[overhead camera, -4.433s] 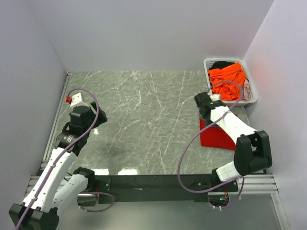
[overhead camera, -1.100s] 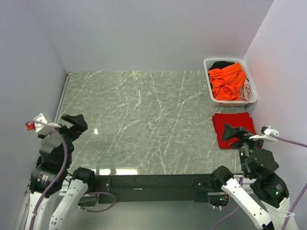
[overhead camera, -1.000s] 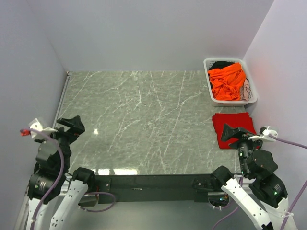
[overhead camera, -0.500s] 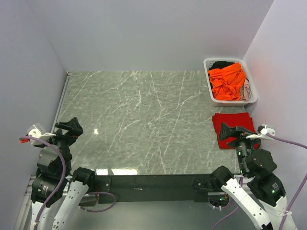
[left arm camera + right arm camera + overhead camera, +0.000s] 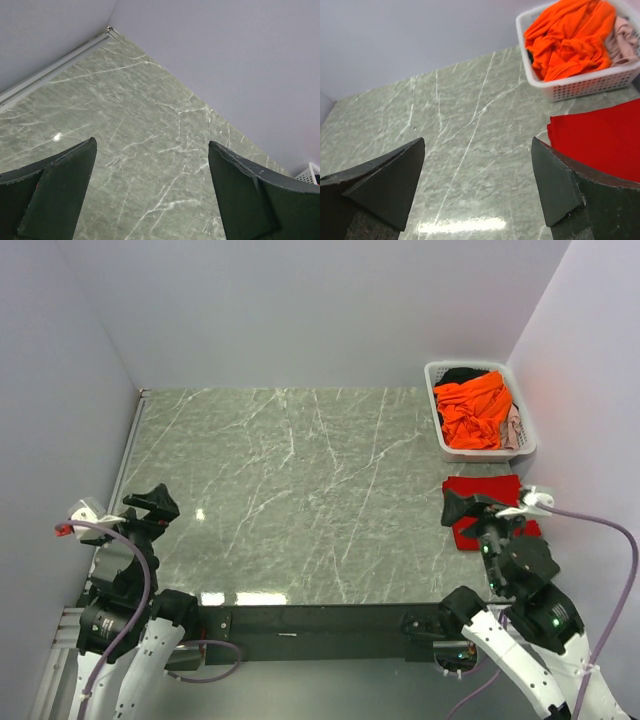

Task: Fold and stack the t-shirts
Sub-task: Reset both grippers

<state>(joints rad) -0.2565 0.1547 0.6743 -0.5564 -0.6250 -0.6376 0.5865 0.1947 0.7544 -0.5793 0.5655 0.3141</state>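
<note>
Marble desk [image 5: 300, 490] carries a folded red shirt [image 5: 490, 488] near the basket [image 5: 480, 453], which holds the orange shirt [image 5: 475, 405]. Left gripper [image 5: 152, 195] and right gripper [image 5: 477, 185] are released, empty. I think a grab into the basket may pull out several tangled shirts together

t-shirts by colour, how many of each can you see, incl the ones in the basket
red t-shirt: 1, folded on the table
orange t-shirt: 1, in the basket
dark t-shirt: 1, in the basket
pale t-shirt: 1, in the basket
total: 4 visible; more may be buried
</note>
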